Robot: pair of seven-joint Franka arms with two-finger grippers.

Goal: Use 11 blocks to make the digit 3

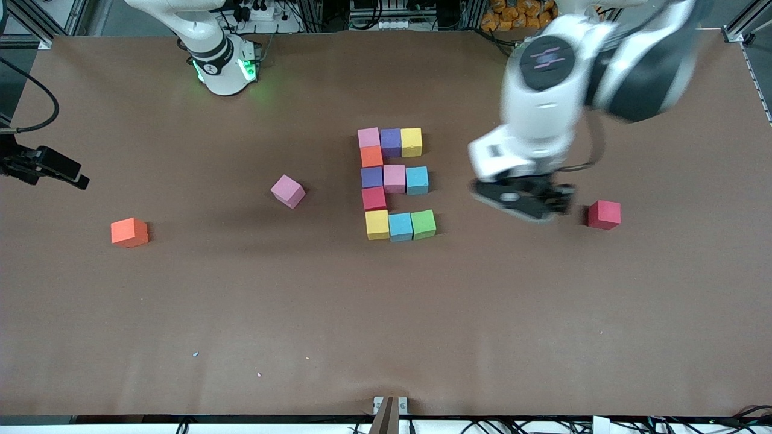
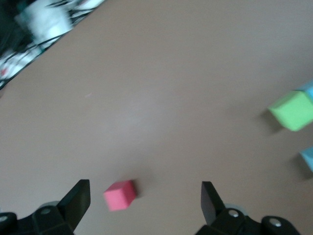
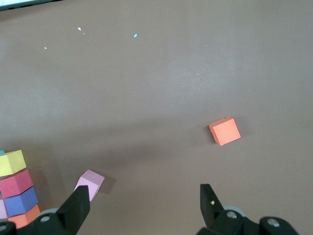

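Counting the blocks gives fourteen matte foam cubes: eleven sit packed in the digit figure [image 1: 395,184] at mid-table and three lie loose. The figure has a top row of pink, purple and yellow, an orange cube under the pink, a middle row of purple, pink and light blue, a red cube below, and a bottom row of yellow, light blue and green. The loose cubes are a red block [image 1: 604,214] toward the left arm's end, and a pink block [image 1: 287,191] and an orange block [image 1: 129,232] toward the right arm's end.

The left gripper [image 1: 526,202] hangs over bare table between the figure and the red block, fingers [image 2: 76,200] spread wide and holding nothing; in the left wrist view the red block [image 2: 120,195] lies between the fingertips, close to one of them.

The right gripper [image 3: 145,201] waits with its fingers [image 3: 210,201] wide and empty; the pink block [image 3: 89,184] lies just beside one fingertip, the orange block [image 3: 225,131] well apart.
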